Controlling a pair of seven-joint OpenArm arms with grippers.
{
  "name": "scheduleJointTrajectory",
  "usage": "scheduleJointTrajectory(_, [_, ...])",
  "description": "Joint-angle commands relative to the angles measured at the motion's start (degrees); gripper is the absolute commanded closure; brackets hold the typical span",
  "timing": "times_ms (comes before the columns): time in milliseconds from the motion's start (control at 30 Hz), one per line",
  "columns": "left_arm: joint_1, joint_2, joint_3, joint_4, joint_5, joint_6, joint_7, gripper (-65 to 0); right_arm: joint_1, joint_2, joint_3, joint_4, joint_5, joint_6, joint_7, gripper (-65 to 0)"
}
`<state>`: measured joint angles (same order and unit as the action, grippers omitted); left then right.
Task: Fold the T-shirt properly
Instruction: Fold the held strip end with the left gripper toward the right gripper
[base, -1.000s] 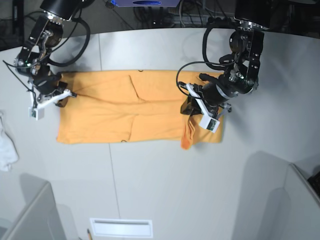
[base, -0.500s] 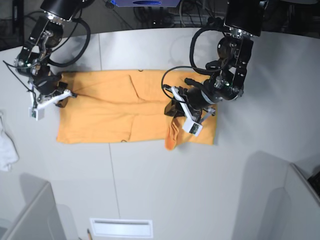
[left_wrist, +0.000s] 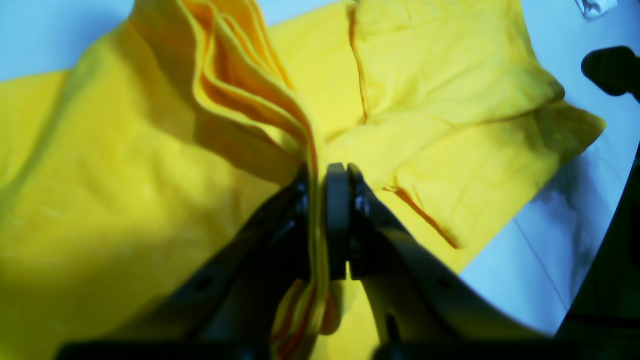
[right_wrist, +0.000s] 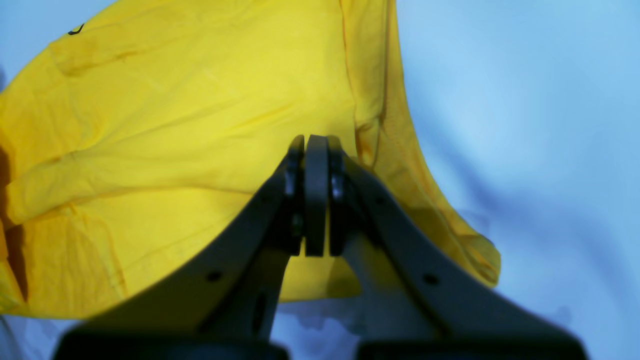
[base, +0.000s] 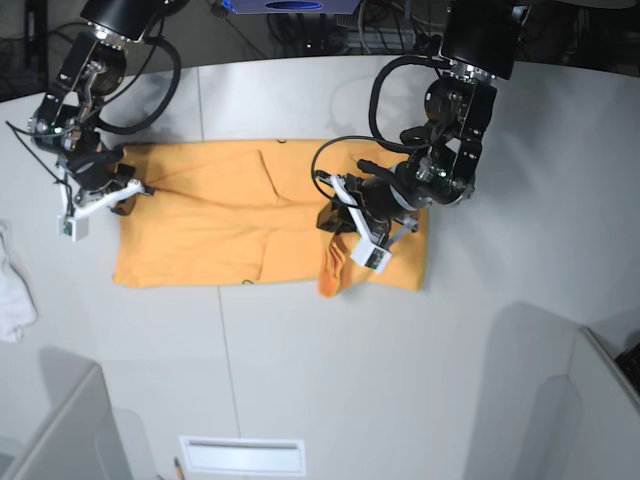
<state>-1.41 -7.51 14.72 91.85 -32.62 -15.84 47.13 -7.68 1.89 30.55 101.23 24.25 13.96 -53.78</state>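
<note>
The orange-yellow T-shirt lies stretched across the white table, folded into a long band. In the base view my left gripper is shut on that band's right end, holding a bunch of layers lifted above the cloth below. The left wrist view shows those folded layers pinched between the fingers of the left gripper. My right gripper is at the shirt's left end. In the right wrist view the right gripper is shut over the T-shirt, with no cloth showing between its pads.
A small white cloth lies at the table's left edge. A white slotted plate sits near the front edge. Grey partitions stand at the front left and front right. Cables hang behind the table.
My left gripper has carried the shirt's right end leftward in the base view, so the band is shorter. The right arm has stayed in place.
</note>
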Motion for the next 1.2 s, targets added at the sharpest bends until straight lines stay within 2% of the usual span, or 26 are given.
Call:
scheduleJointTrajectory(0, [-1.01, 0.26, 0.97, 1.03, -1.0, -0.56, -1.11, 0.0, 0.52, 0.61, 0.27, 1.06, 0.76, -0.02, 1.16, 0.0])
scheduleJointTrajectory(233, [-1.45, 0.26, 2.29, 0.85, -1.0, 2.6, -1.2, 0.0, 1.48, 0.61, 0.18, 0.97, 0.76, -0.11, 0.9, 0.0])
scheduleJointTrajectory(1167, [-1.18, 0.34, 2.38, 0.94, -1.27, 2.69, -1.11, 0.0, 1.75, 0.61, 0.18, 0.79, 0.76, -0.11, 1.16, 0.0])
